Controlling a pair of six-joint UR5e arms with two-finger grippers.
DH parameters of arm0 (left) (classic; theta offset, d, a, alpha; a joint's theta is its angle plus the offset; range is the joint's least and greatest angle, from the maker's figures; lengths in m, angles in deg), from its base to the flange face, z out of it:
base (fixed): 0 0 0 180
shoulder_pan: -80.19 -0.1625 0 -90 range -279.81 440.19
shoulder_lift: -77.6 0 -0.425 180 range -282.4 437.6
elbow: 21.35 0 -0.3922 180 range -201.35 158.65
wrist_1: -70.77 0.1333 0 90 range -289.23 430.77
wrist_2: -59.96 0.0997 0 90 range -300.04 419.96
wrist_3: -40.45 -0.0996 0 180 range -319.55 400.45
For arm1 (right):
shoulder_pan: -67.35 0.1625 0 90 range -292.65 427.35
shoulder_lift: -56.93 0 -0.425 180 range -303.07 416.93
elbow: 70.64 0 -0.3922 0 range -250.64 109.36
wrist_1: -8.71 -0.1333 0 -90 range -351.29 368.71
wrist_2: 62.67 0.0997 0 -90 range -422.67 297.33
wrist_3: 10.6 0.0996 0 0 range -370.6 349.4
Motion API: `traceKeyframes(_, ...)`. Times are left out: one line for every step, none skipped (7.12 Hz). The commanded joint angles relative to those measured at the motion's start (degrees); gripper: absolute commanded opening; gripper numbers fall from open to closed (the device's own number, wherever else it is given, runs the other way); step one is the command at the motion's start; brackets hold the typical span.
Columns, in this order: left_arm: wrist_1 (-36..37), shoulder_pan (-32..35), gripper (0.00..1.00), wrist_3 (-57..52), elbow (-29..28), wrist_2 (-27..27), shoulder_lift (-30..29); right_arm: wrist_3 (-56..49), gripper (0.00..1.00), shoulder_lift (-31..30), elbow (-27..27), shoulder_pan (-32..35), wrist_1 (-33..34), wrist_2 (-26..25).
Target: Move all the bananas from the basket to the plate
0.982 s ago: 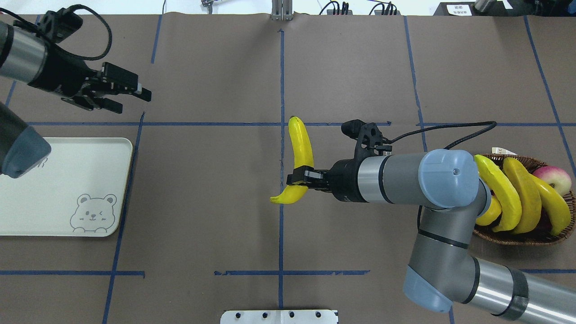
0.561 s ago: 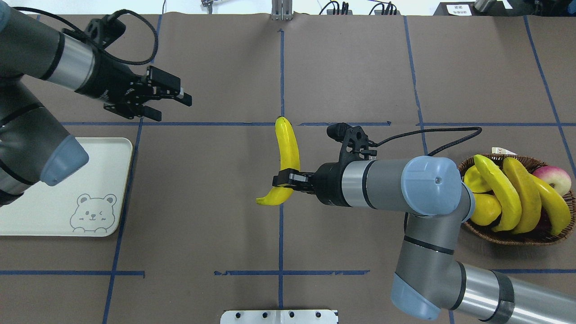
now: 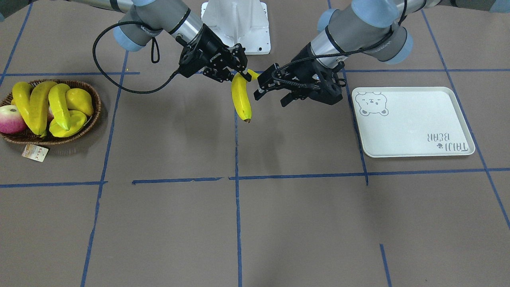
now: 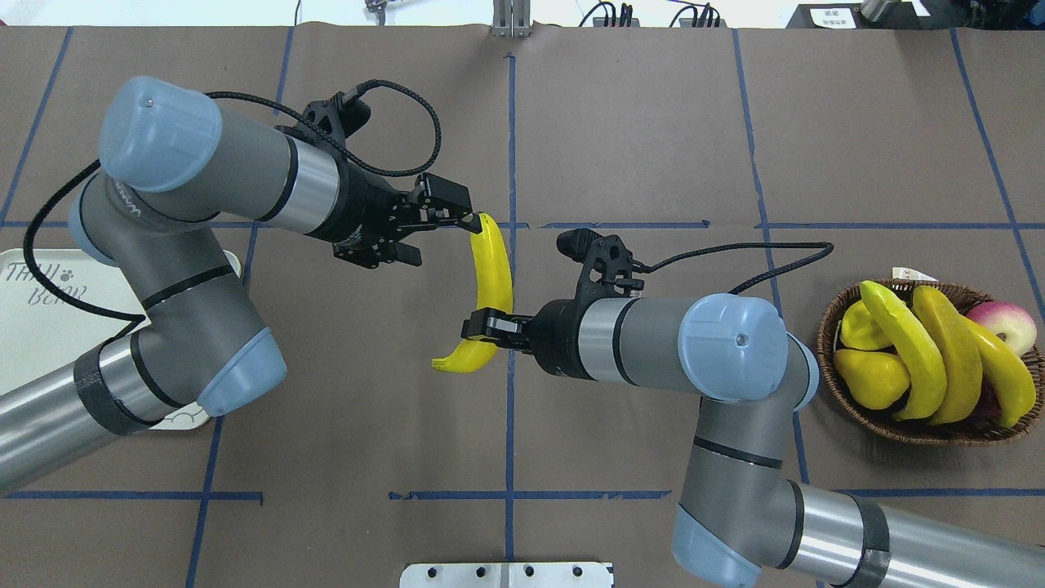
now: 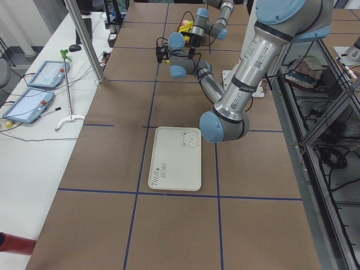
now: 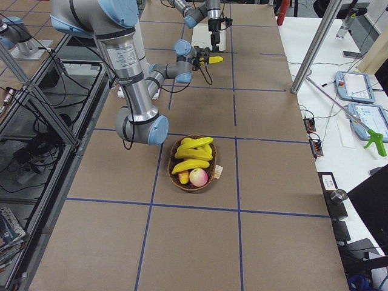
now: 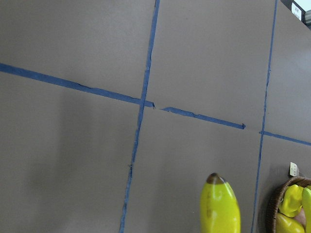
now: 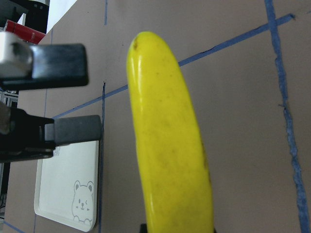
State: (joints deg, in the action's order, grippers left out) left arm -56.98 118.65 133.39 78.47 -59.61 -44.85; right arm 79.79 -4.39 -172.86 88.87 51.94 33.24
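Centre frame, right gripper (image 4: 483, 325) clenched on a banana (image 4: 494, 273) near its stem end, held in the air. Same depth: basket (image 4: 865, 426) at right edge with three more bananas (image 4: 908, 351). Plate (image 4: 41, 335) at left edge, partly hidden. Farther up, left gripper (image 4: 445, 242) spread wide, just beside the banana's far tip, not yet around it. Looks like a handover. Left should slide on until it straddles the body, then close firmly. Only then should right let go. Glossy skin may slip.
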Motion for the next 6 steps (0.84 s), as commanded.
traceKeyframes(1.45,-3.46,0.93,0.31,-0.24,4.15,-1.38,0.14,0.02,0.5,0.17,-0.69,0.19,-0.98)
traceKeyframes(1.54,-3.65,0.89,0.4,-1.11,4.16,-2.09,0.14,0.02,0.5,0.09,-0.7,0.19,-1.07)
traceKeyframes(1.45,-3.91,0.86,0.31,-1.46,4.16,-2.27,0.14,0.02,0.5,0.09,-0.7,0.1,-0.98)
traceKeyframes(1.54,-3.91,0.83,0.31,-1.47,4.25,-2.27,0.14,0.02,0.41,0.09,-0.7,0.1,-0.98)
traceKeyframes(1.54,-3.83,0.76,0.4,-1.47,4.17,-2.27,0.14,0.02,0.5,0.0,-0.78,0.1,-0.98)
traceKeyframes(1.54,-3.83,0.66,0.4,-1.47,4.16,-2.27,0.14,0.02,0.41,0.0,-0.78,0.1,-0.98)
